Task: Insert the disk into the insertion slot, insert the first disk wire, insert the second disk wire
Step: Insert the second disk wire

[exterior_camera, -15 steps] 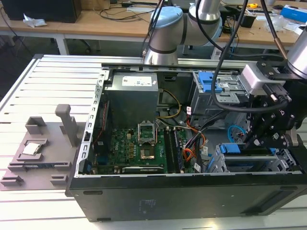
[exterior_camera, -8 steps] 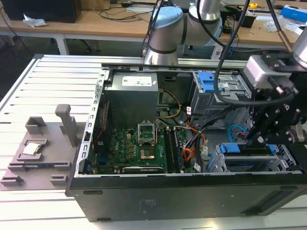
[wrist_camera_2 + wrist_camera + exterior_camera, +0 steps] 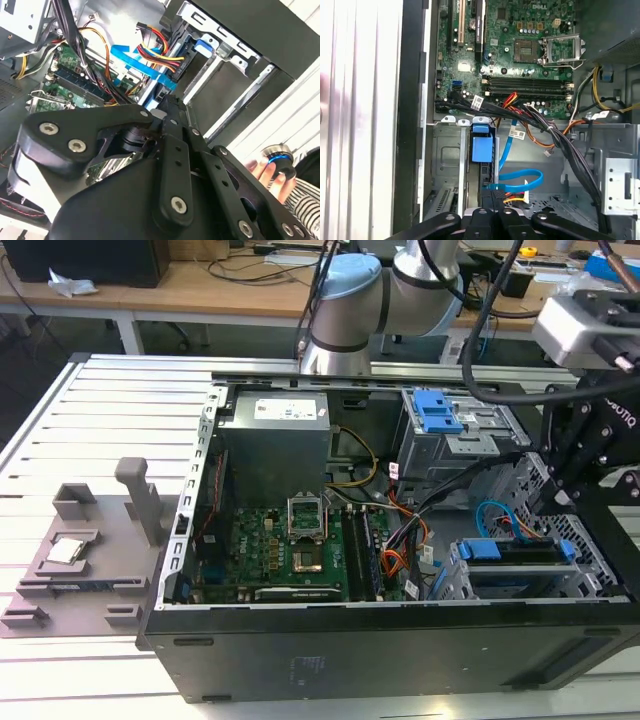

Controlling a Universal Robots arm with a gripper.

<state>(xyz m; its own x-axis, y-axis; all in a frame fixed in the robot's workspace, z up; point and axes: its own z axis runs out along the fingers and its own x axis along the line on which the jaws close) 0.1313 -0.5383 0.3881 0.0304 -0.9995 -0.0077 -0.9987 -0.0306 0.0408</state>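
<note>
Open PC case (image 3: 400, 650) on slatted surface (image 3: 100, 420): green motherboard (image 3: 290, 555) inside, grey PSU (image 3: 275, 445) at the back wall. Grey fixture tray (image 3: 85, 550) near the surface's edge beside the case.

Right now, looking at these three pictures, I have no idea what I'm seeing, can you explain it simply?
This is an open desktop computer case lying on a slatted metal table. A grey robot arm reaches over it. The exterior view is taken from a camera off the arm; both wrist views come from cameras riding near the arm's end, looking down into the case. Inside sits the green circuit board. At the exterior view's right, the disk, with its blue frame, sits in the insertion slot. The black gripper is down by a thin blue cable next to the disk. A person's hand holds a knob nearby.
</note>
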